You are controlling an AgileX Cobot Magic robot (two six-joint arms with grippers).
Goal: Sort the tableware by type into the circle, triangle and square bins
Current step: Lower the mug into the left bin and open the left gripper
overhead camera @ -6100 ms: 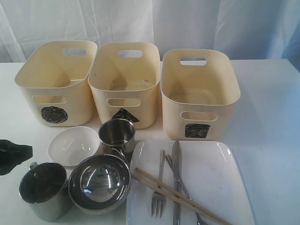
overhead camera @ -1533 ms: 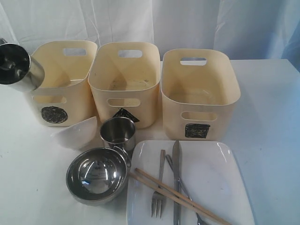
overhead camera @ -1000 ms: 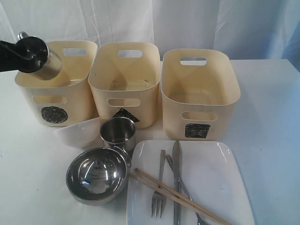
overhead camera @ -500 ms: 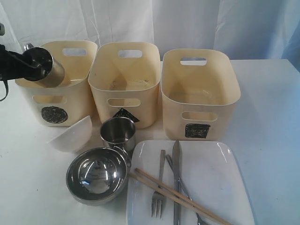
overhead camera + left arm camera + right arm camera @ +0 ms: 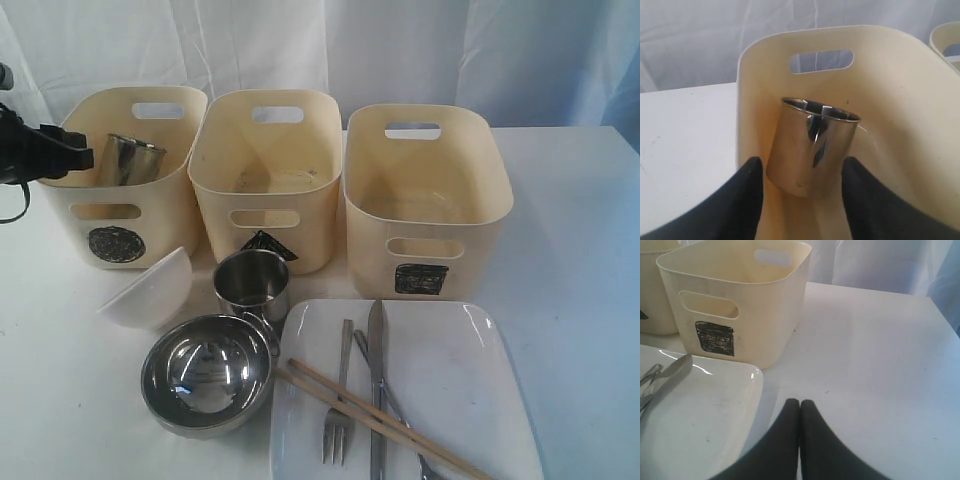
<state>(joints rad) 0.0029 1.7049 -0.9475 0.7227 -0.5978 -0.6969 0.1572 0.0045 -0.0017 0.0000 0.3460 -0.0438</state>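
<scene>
The steel mug [image 5: 812, 145], lately clamped in the left gripper [image 5: 802, 167] above the circle bin [image 5: 165, 215], has dropped inside it. It now stands just ahead of the fingers [image 5: 747, 195], which have spread and seemingly no longer touch it. Well apart from them, the white bowl [image 5: 150, 290], once upright, has tipped onto its side.

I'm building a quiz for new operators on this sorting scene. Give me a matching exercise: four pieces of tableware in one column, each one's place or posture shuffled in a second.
1. wooden chopsticks
2. small white bowl
3. steel mug at the left gripper
4. other steel mug

a. upright on the table before the triangle bin
b. inside the circle bin
c. lying across the white plate
d. tilted on the table

Pairs: 1-c, 2-d, 3-b, 4-a
</scene>
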